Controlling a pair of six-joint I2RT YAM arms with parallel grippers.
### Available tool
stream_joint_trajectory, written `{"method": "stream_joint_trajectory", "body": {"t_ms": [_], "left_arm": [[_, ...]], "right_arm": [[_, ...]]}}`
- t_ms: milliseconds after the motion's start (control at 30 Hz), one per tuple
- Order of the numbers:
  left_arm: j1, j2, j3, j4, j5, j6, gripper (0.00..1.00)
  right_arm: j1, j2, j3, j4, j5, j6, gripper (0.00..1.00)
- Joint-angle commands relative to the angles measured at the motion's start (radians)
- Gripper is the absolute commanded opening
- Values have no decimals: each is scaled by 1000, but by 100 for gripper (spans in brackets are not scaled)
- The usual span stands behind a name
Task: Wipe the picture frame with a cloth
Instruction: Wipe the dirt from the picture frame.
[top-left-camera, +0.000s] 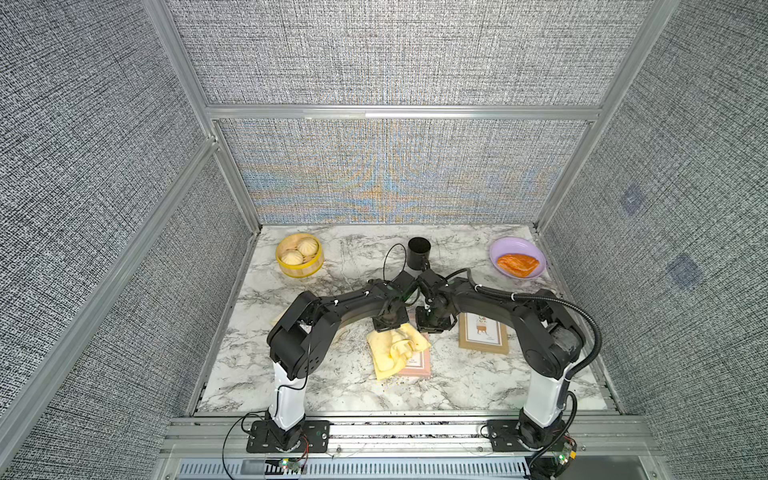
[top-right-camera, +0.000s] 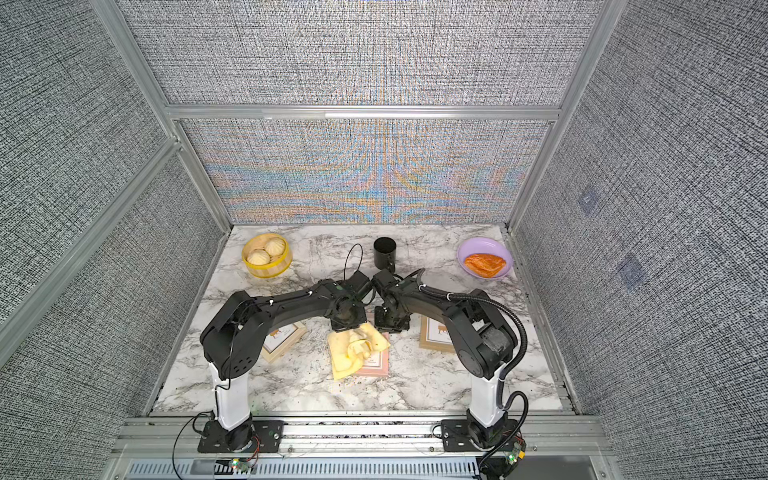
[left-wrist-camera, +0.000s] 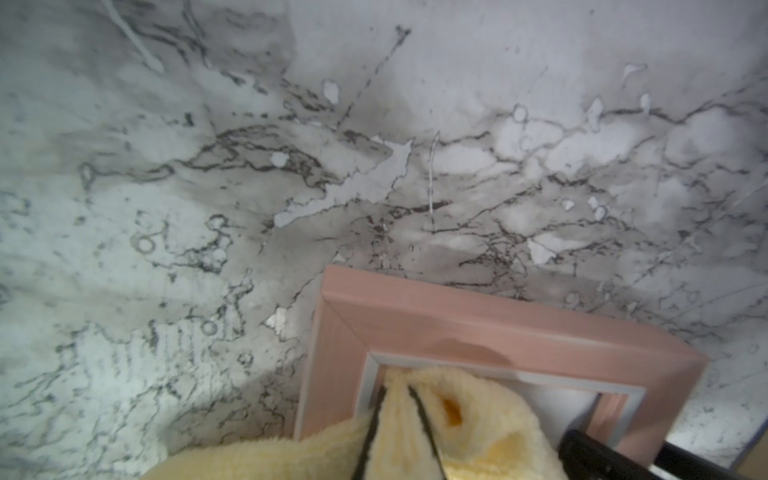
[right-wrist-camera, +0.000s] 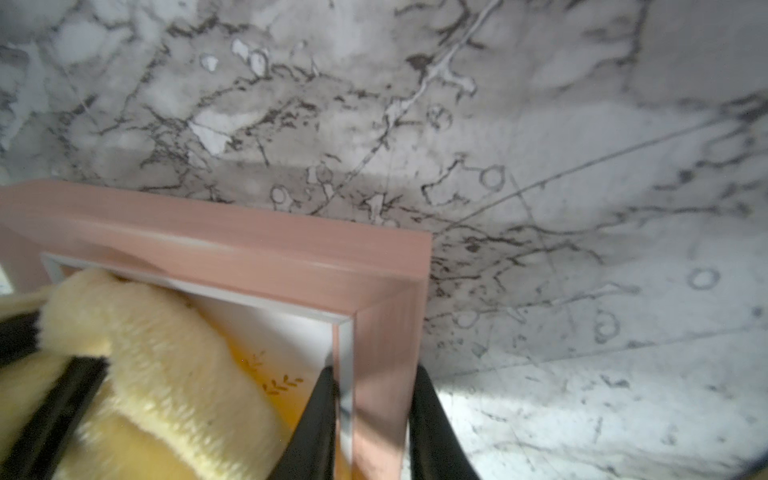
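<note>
A pink picture frame (top-left-camera: 417, 366) (top-right-camera: 377, 365) lies flat at the table's middle. The pale yellow cloth (top-left-camera: 395, 351) (top-right-camera: 353, 351) is crumpled over its left half. In the left wrist view my left gripper (left-wrist-camera: 397, 388) is shut on a fold of the cloth (left-wrist-camera: 478, 419), at the inner corner of the frame (left-wrist-camera: 457, 324). In the right wrist view my right gripper (right-wrist-camera: 376, 374) is shut on the side rail of the frame (right-wrist-camera: 249, 245), beside the cloth (right-wrist-camera: 158, 353). Both wrists hang over the frame's far edge, left (top-left-camera: 388, 326) and right (top-left-camera: 432, 326).
A wooden-coloured frame (top-left-camera: 484, 332) lies right of the pink one. A pale frame (top-right-camera: 282, 338) lies partly under the left arm. At the back stand a bamboo steamer with buns (top-left-camera: 299, 254), a black cup (top-left-camera: 419, 252) and a purple plate (top-left-camera: 505, 245) with an orange pastry (top-left-camera: 517, 264).
</note>
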Motion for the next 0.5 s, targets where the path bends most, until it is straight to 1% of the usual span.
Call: {"method": "stream_joint_trajectory", "body": {"t_ms": [0,100,233,367,467], "left_arm": [[-28,-9,-40,10,90,-18,0],[-74,-37,-109,21,199,-62,0],[-156,-66,-175,23,272,-119,0],[-213,-98,-249,14,284,-185,0],[-228,-124,-306,25,264,-232,0]], "right_arm": [[6,40,-35,-80,49,-14,12],[6,38,-35,-80,47,-14,12],[6,40,-30,-81,46,-14,12],[5,46,-19,-86,44,-17,12],[5,45,-10,-90,46,-19,12]]}}
